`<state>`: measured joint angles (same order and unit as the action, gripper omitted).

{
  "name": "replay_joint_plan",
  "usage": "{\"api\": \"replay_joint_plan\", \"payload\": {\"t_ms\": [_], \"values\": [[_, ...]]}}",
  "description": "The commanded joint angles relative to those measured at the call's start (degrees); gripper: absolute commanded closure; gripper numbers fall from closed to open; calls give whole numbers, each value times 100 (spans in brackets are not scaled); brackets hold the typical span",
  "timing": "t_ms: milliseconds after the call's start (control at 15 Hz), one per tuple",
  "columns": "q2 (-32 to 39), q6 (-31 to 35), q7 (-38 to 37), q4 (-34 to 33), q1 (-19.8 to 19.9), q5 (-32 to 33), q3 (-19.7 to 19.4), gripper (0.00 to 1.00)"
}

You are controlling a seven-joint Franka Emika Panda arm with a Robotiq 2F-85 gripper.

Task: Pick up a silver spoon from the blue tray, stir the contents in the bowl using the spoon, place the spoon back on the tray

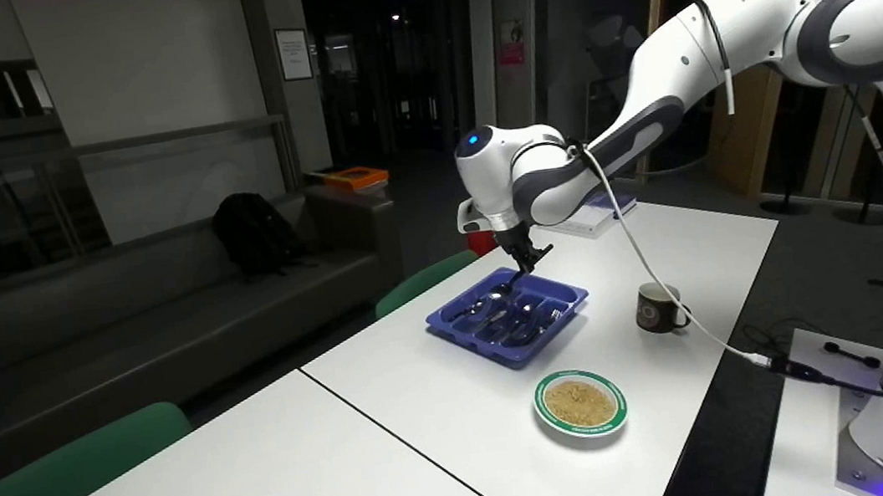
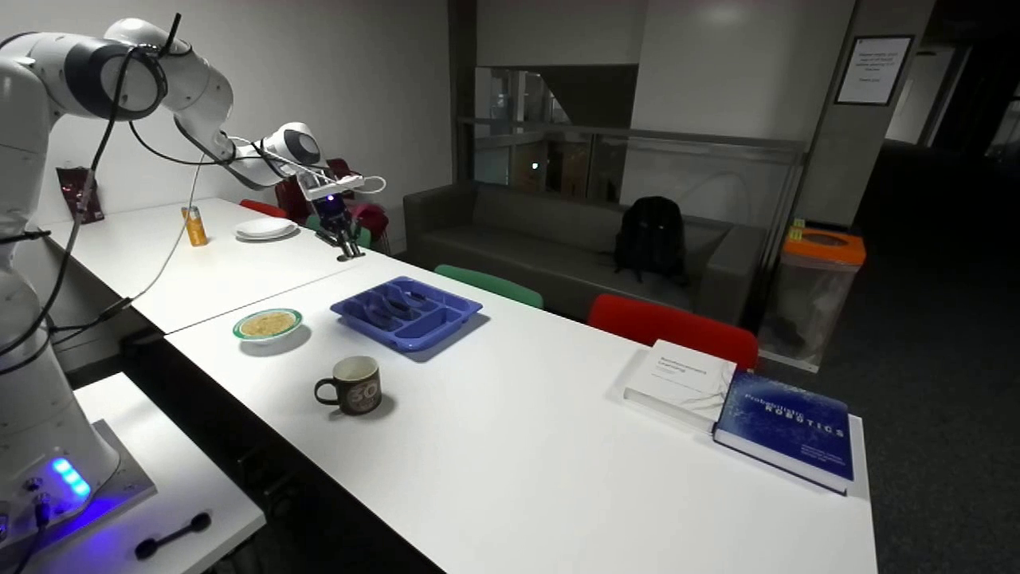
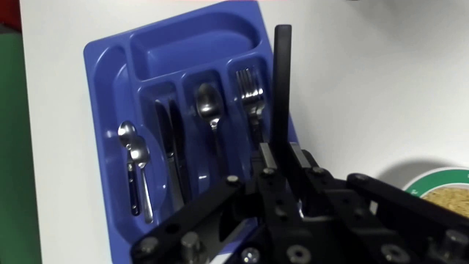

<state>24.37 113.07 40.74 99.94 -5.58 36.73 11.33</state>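
Note:
My gripper (image 3: 282,154) is shut on the dark handle of a spoon (image 3: 282,80). In an exterior view the gripper (image 1: 529,261) is above the far side of the blue tray (image 1: 471,350), and the spoon (image 1: 501,289) slants down from it over the tray. The spoon's head is hidden in the wrist view. The tray also shows in an exterior view (image 2: 434,323) and in the wrist view (image 3: 198,47), with spoons, knives and forks in its compartments. The green-rimmed bowl (image 1: 586,432) stands near the tray, its tan contents (image 1: 579,404) lying flat; in the wrist view the bowl (image 3: 436,178) is partly cut off.
A dark mug (image 1: 656,310) stands on the table near the tray; it also shows in an exterior view (image 2: 358,395). Books (image 2: 781,426) lie at one table end. White plates (image 2: 265,227) and an orange can (image 2: 194,227) stand beyond the bowl. A cable hangs from the arm.

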Motion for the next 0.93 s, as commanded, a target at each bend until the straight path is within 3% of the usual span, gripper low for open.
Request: {"api": "replay_joint_plan", "payload": {"t_ms": [0,200,400,533,667,867], "values": [[-133,1499,812,579,352,-187,-87,97],[129,2420,1748,704,548,-454,-98,97],[432,2869,2920,651,704,-939,-25,97],[602,3022,3793,602,838,-1374,71,97],[753,3047,4612,549,1215,-1721,425,97],[854,2917,5370,417,1235,-2589,360,97]]}}
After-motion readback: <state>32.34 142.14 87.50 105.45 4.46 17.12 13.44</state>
